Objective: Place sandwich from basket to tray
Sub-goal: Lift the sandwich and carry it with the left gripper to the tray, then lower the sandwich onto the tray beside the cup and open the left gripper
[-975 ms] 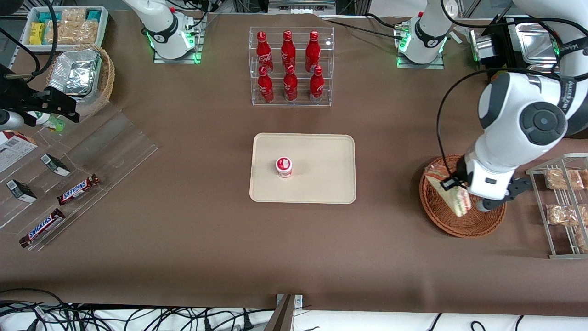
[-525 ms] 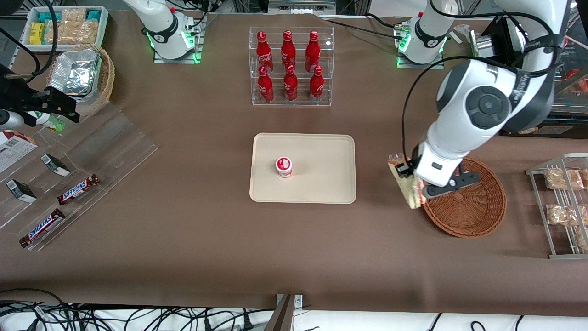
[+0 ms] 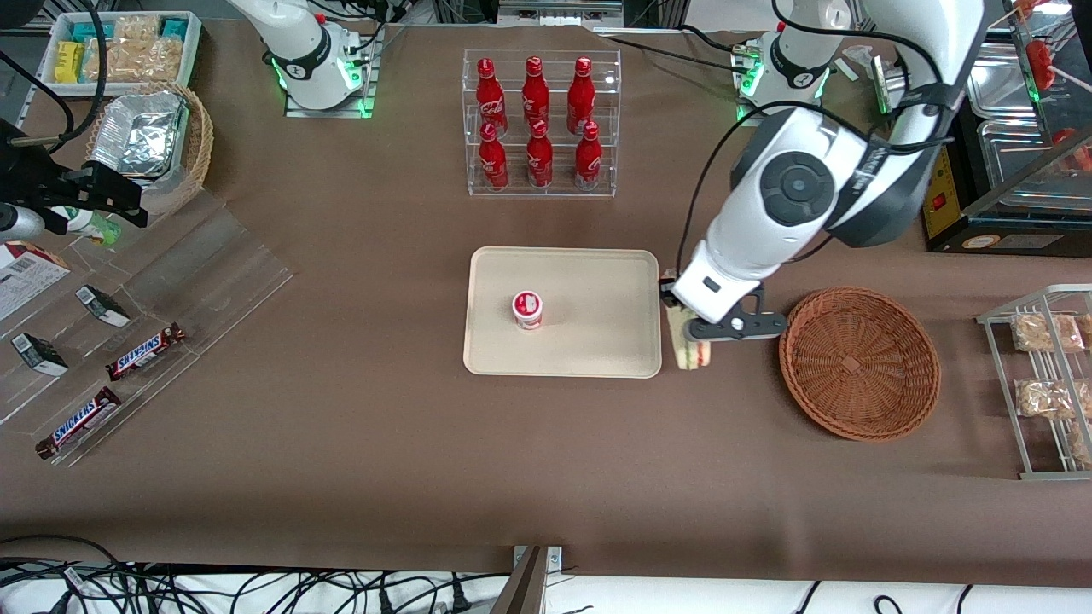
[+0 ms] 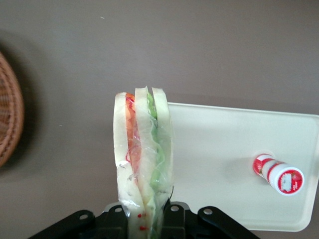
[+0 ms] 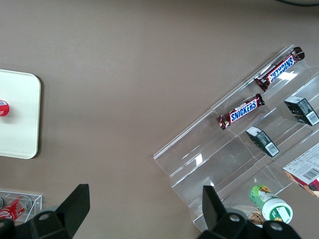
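The left arm's pincer (image 3: pixel 693 334) hangs above the brown counter (image 3: pixel 546 460), just beside the edge of the tray (image 3: pixel 597 341) that faces the working arm's end, and it is clamped on the sandwich (image 3: pixel 688 350). The wedge is carried clear of the counter, between the tray and the basket (image 3: pixel 859 362), much closer to the tray. From the wrist camera the sandwich (image 4: pixel 143 159) shows edge-on: three pale slices of bread wrapped in clear film, red filling in one gap and green in the other, with its lower end pinched in the black pincer (image 4: pixel 147 224). Its tip overlaps the rim of the tray (image 4: pixel 224 164) there, while the rim of the basket (image 4: pixel 10 109) sits well apart from it.

The basket holds nothing that I can see. On the tray stands a small red-and-white cup (image 3: pixel 527 309), upright, toward the parked arm's end of it and well apart from the sandwich.

Farther from the front camera than the tray stands a clear rack of six red bottles (image 3: pixel 539 119). Toward the parked arm's end lie Snickers bars (image 3: pixel 145 351) on a clear stepped display, and toward the working arm's end a wire rack (image 3: pixel 1045 384) holds packaged snacks
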`<action>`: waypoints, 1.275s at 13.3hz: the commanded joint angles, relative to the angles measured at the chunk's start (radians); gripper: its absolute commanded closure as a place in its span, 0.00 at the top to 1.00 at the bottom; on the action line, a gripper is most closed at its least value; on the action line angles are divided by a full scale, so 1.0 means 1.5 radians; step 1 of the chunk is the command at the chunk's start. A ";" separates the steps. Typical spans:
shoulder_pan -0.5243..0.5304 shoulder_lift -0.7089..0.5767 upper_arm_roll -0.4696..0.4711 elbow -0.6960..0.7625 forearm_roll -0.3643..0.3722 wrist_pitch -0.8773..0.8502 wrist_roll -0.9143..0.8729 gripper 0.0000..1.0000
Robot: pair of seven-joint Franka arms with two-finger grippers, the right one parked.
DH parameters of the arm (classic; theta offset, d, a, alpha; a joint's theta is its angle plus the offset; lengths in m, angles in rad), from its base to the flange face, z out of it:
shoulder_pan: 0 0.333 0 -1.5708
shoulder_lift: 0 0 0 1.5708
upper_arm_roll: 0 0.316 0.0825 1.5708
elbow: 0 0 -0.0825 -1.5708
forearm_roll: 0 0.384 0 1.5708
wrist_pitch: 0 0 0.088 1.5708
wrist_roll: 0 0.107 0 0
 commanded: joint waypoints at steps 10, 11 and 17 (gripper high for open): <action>-0.107 0.112 0.002 -0.082 0.157 0.157 -0.181 0.00; -0.116 0.124 0.002 -0.083 0.157 0.157 -0.178 0.00; -0.126 0.147 0.002 -0.095 0.199 0.157 -0.180 0.45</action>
